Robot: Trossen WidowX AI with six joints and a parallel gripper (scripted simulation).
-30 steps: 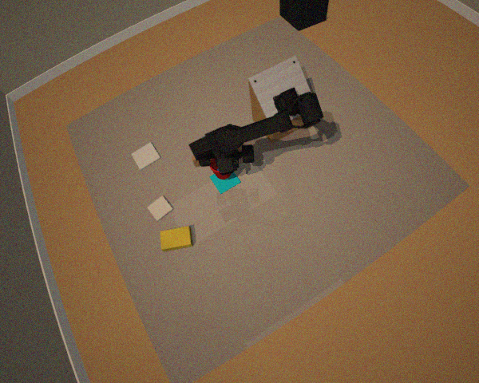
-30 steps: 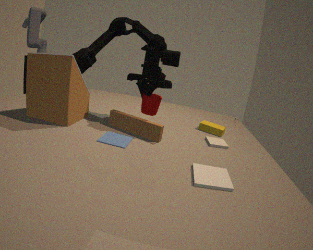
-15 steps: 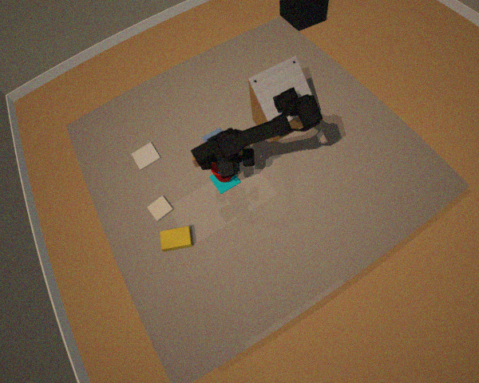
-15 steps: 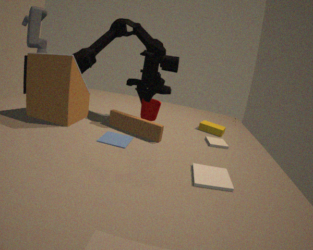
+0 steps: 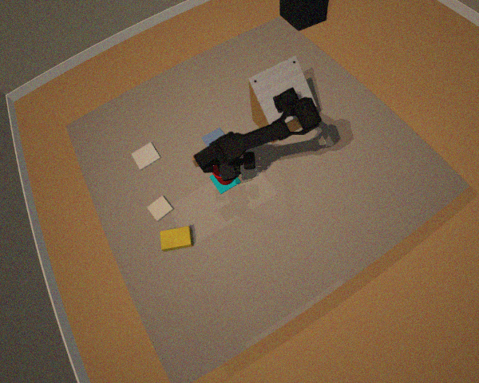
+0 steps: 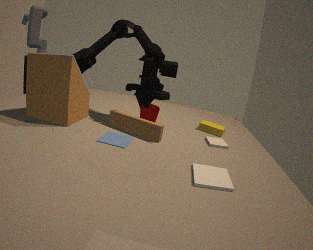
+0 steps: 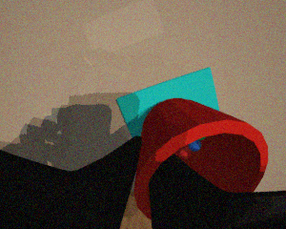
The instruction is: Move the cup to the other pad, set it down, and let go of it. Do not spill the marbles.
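My gripper is shut on the rim of a red cup. The cup hangs a little tilted, low over a teal pad. A blue marble shows inside the cup in the wrist view. A light blue pad lies on the other side of a low wooden bar. In the exterior view the bar hides the teal pad and the cup's base, so I cannot tell if the cup touches the pad.
The arm is mounted on a wedge-shaped wooden stand. A yellow block and two white pads lie to one side. A black box stands at the far edge.
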